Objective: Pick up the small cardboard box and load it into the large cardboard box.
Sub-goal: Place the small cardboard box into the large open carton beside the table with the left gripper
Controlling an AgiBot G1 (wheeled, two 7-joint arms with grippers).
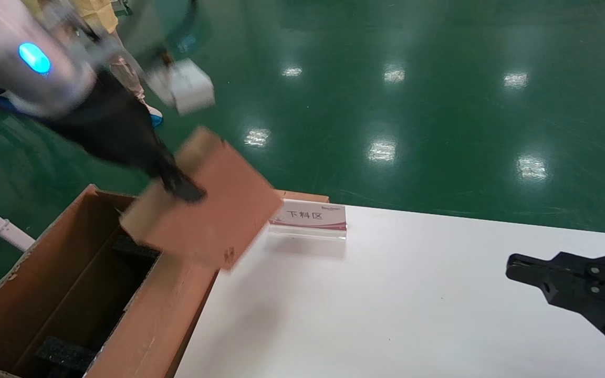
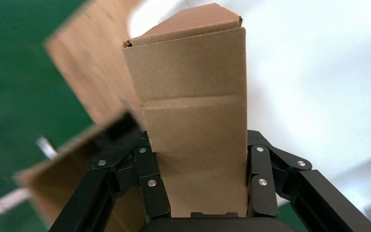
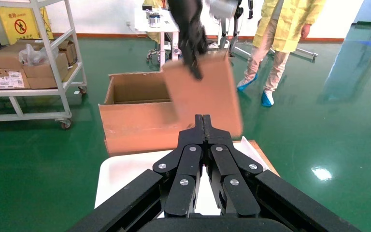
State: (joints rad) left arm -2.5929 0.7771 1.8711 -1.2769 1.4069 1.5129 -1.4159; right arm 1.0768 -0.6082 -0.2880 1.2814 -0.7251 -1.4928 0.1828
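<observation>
Left hand (image 1: 184, 189) up in the air, clamped on the small cardboard box (image 1: 202, 202). In the left wrist view, fingers (image 2: 150, 182) pressed on both sides of the carton (image 2: 193, 125), box standing out lengthways from the palm. Box tilted, hanging clear of everything, partly over the near wall of the large cardboard box (image 1: 145, 325) and partly over the edge of the white worktop (image 1: 386, 304). Large box open below and to the left of the hand, black foam blocks (image 1: 63, 354) on its floor. Exact height above the opening hard to judge, motion blur. Small sign holder (image 1: 309, 218) on the worktop just right of the held box, apart from it. Right hand (image 1: 512, 265) parked high over the far right of the worktop, fingers (image 3: 204, 129) closed together, holding nothing. Person in a yellow coat (image 3: 285, 29) standing on the green floor beyond the large box (image 3: 135, 116).
</observation>
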